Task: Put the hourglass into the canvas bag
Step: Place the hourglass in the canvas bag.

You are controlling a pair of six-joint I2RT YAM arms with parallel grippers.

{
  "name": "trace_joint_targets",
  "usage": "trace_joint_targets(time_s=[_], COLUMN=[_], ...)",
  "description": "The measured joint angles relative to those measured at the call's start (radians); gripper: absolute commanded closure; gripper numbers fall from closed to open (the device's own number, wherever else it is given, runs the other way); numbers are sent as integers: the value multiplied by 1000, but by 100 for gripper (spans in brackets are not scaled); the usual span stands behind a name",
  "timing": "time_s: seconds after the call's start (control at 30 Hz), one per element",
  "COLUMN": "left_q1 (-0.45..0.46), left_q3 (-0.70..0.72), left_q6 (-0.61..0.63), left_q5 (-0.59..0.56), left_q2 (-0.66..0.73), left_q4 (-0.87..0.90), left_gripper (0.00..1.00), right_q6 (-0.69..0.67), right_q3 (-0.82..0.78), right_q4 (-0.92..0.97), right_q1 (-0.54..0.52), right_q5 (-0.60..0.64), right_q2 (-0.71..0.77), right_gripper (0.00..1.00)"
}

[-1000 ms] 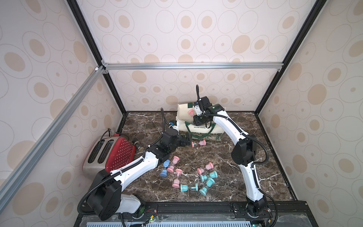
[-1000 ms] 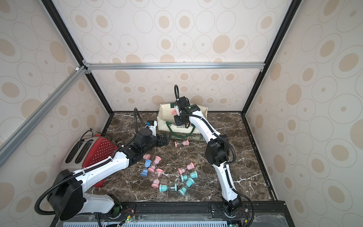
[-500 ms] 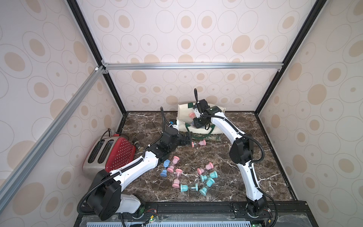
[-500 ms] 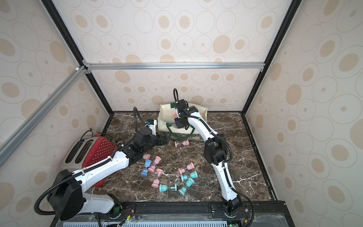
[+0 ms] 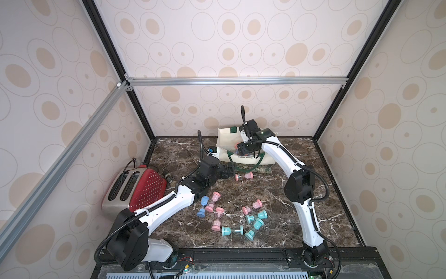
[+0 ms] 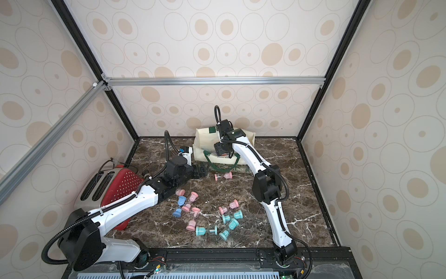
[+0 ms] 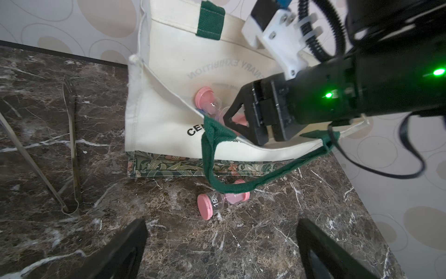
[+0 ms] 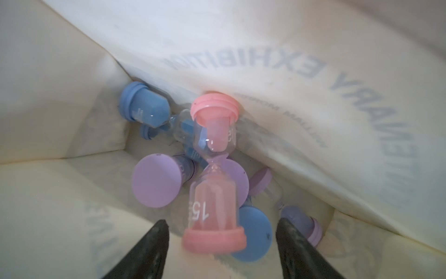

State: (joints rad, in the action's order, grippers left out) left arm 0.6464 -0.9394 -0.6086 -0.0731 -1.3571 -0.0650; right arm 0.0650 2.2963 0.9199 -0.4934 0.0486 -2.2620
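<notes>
Scattered hourglasses (image 5: 252,218) are still left on the tabletop (image 5: 277,193). The canvas bag (image 5: 226,140) has been entered by the right pincer (image 8: 220,222), which was less open a second ago and is now spread. So the pink hourglass (image 8: 213,183) has been let go inside, onto the blue and purple hourglasses (image 8: 156,183). Probably counted as bagged. The left pincer (image 7: 220,222) is held spread, empty.

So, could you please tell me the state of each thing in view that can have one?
Bag: standing, mouth open.
Right gripper: open, inside the bag's mouth.
Pink hourglass: in the bag, between the open jaws, touching neither.
Left gripper: open, empty, over the table.
Table hourglass: on its side, outside the bag, under a handle loop.
Toaster: nothing sticking out of its slots.
</notes>
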Motion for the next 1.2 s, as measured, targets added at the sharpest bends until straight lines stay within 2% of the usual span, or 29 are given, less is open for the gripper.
trace_joint_targets(time_s=[0.17,0.37,0.6,0.77,1.2], left_q1=[0,0,0,0,0], left_q3=[0,0,0,7,114], left_q6=[10,26,31,31,19], left_q5=[-24,-57,-92,-116,-184], left_q2=[18,76,149,200,358], left_q4=[22,57,98,138,287], left_gripper=[3,2,2,3,3], right_q6=[18,50,77,105,189], right_q3=[-114,-242,-426,-565,-860], right_q4=[-28,-74,-110,-140,-257], right_q1=[0,-6,-54,-130,-319], right_q5=[-49,-81,-98,-102,-103], right_q2=[174,335,443,521,592], right_gripper=[17,16,16,16,16])
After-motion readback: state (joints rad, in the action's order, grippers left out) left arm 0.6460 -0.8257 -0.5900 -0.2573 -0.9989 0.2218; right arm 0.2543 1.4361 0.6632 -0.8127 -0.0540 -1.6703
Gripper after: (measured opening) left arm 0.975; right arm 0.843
